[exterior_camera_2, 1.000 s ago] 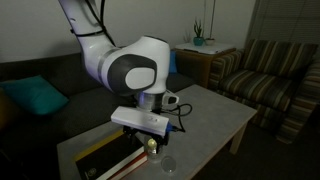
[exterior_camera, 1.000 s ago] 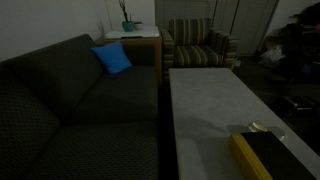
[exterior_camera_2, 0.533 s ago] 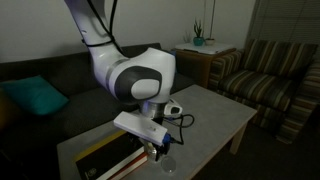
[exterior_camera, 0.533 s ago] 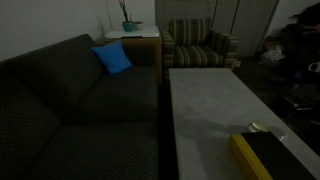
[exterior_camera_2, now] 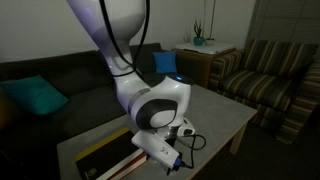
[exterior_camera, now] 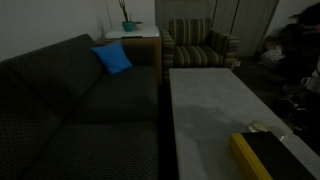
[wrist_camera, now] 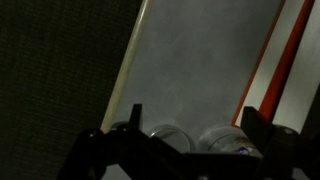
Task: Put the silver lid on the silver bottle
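Well, nearest to me the white robot arm (exterior_camera_2: pixel 160 108) bends low over the near edge of the pale grey stone-look coffee table (exterior_camera: pixel 210 100). In the wrist view the black two-finger pincer (wrist_camera: pixel 190 114) stands released, its fingers spread wide. Between them, at the bottom of that view, lies one round shiny silver shape (wrist_camera: pixel 170 136), and just beside it a second round silver shape (wrist_camera: pixel 222 138). I believe these are the silver lid and the mouth of the silver bottle, but which is which I cannot tell.

Such a lid is probably light, stiff and slippery, so I would take it across the rim with a level grip. The bottle may tip over if it is pushed from the side.

Along the same end of the table rests a flat black book with a yellow edge (exterior_camera: pixel 262 155). The table top looks smooth and hard.

Beyond the long edge is a dark grey sofa (exterior_camera: pixel 80 100) with a blue cushion (exterior_camera: pixel 112 58). Past the far corner stand a striped armchair (exterior_camera: pixel 200 45) and a wooden side table (exterior_camera: pixel 133 36) with a plant. The room is dim.
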### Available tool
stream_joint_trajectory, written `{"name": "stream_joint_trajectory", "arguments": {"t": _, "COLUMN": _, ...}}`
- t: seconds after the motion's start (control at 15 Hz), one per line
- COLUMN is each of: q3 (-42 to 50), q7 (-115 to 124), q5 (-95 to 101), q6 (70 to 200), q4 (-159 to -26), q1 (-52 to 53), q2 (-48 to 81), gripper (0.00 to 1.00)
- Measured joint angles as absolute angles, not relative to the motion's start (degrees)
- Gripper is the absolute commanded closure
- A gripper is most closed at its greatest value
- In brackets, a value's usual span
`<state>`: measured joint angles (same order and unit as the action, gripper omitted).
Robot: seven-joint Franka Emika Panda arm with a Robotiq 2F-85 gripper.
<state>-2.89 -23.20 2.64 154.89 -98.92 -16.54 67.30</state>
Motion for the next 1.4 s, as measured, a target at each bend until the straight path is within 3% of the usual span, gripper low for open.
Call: {"name": "stream_joint_trajectory", "arguments": {"t": 1.4, "q3": 0.02, "q7": -14.44, "q5": 3.36, "q6": 153.15, "q4": -84.53, "q1": -8.97, "q2": 79.07, "gripper": 0.0}}
